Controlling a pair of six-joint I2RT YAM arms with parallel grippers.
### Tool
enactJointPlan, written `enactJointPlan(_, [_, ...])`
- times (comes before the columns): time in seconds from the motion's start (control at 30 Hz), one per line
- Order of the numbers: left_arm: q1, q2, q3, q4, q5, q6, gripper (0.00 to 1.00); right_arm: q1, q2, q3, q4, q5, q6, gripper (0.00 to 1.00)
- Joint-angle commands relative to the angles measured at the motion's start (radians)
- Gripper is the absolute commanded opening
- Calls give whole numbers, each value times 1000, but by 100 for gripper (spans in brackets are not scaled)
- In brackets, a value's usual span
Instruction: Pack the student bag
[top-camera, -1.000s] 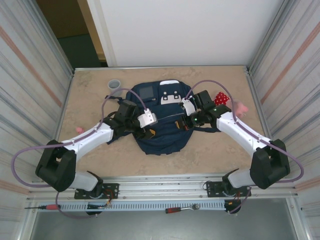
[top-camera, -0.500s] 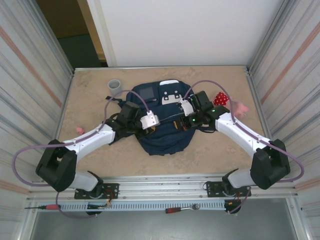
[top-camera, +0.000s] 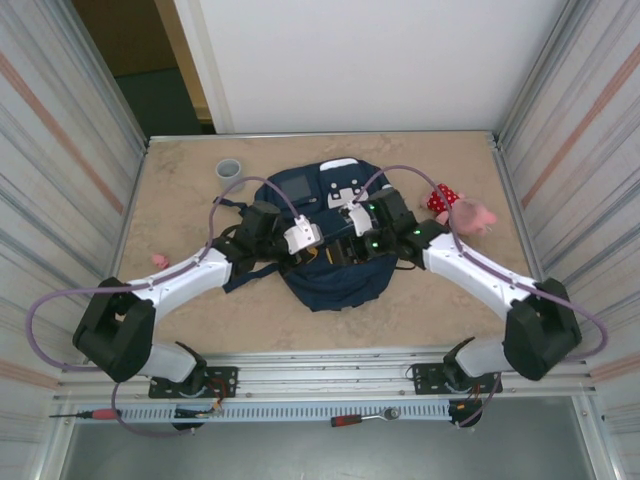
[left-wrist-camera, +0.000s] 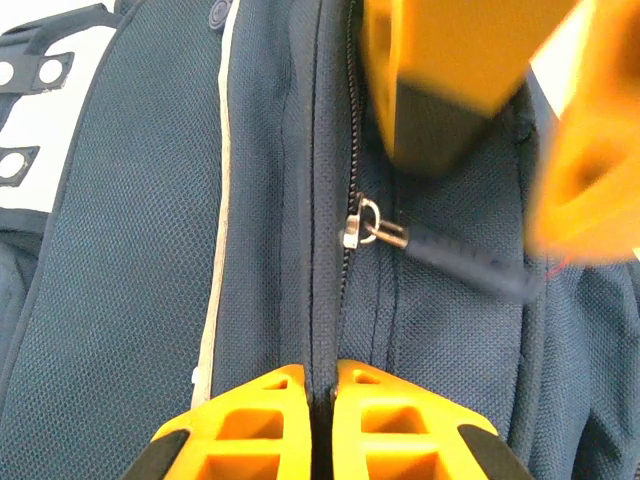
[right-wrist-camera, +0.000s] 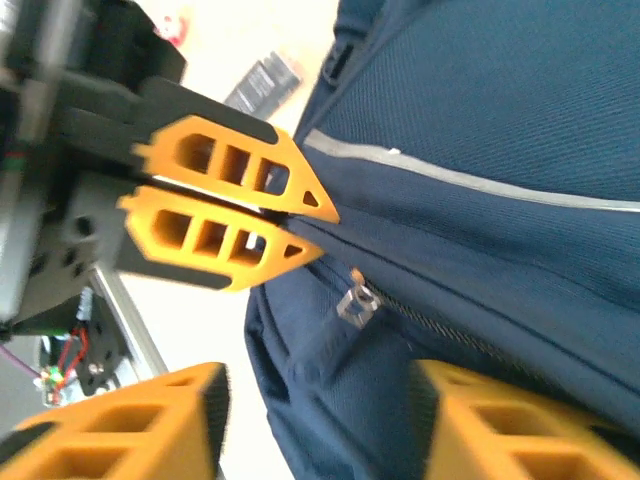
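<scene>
Navy woven-mesh student bag, metal zipper pull

- I work in a robot test cell, a lab sort of place rather than a home.
- Ribbed panel walls close me in on both sides, and a plain white board stands behind.
- My two arms are bolted to a slotted aluminium rail at the near edge of the stone-patterned surface.
- Purple cables loop out from my arms.
- A red-handled screwdriver and a ratchet lie by the rail.
</scene>
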Motion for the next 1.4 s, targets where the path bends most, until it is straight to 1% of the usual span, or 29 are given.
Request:
enactJointPlan(0.0, [33,-60,-7,57,135,62,2,-75,-145,-36,-7,-79,-152,60])
enactJointPlan(0.1, [55,-68,-1,20,207,98,2,-106,-228,-66,-27,-98,-359,65])
enactJointPlan(0.17, [66,-64,8,1,238,112,3,-104,-255,-80,-19,-68,-487,70])
enactJointPlan(0.23, [77,-62,21,-29,267,129,3,-104,-240,-70,-26,-39,-612,72])
enactJointPlan(0.33, [85,-63,27,-49,299,153,3,-105,-158,-14,-86,1,-771,72])
enactJointPlan(0.4, [91,-64,30,-60,315,169,3,-104,-79,32,-118,24,-849,71])
enactJointPlan(0.5, [98,-63,36,-77,318,183,3,-101,1,82,-137,-10,-930,72])
enactJointPlan(0.63, [102,-63,41,-87,318,190,3,-100,74,110,-107,-37,-949,71])
enactJointPlan(0.67, [102,-61,42,-93,313,192,3,-101,91,117,-104,-42,-948,69])
enactJointPlan(0.73, [104,-59,46,-104,305,192,3,-102,116,132,-104,-55,-948,60])
enactJointPlan(0.83, [107,-60,43,-113,284,191,3,-110,135,144,-94,-85,-933,37])
enactJointPlan(0.9, [114,-63,38,-99,252,169,3,-119,136,150,-92,-110,-912,17])
enactJointPlan(0.97, [121,-59,33,-69,187,108,4,-123,133,156,-105,-124,-896,4])
enactJointPlan(1.0, [124,-56,38,-63,163,72,6,-121,129,157,-110,-124,-887,0])
enactJointPlan(1.07, [128,-55,51,-77,141,-5,13,-119,119,148,-85,-111,-830,0])
enactJointPlan(1.13, [128,-69,59,-96,156,-85,24,-118,100,128,-41,-88,-766,0])
enactJointPlan(1.17, [128,-82,60,-105,156,-141,29,-117,88,111,-8,-75,-727,0])
enactJointPlan(1.27, [128,-132,54,-122,105,-354,37,-115,57,64,77,-62,-644,0])
enactJointPlan(1.33, [128,-175,43,-149,93,-467,46,-112,52,50,98,-60,-620,0])
enactJointPlan(1.37, [126,-199,43,-171,74,-526,49,-112,53,50,97,-60,-615,0])
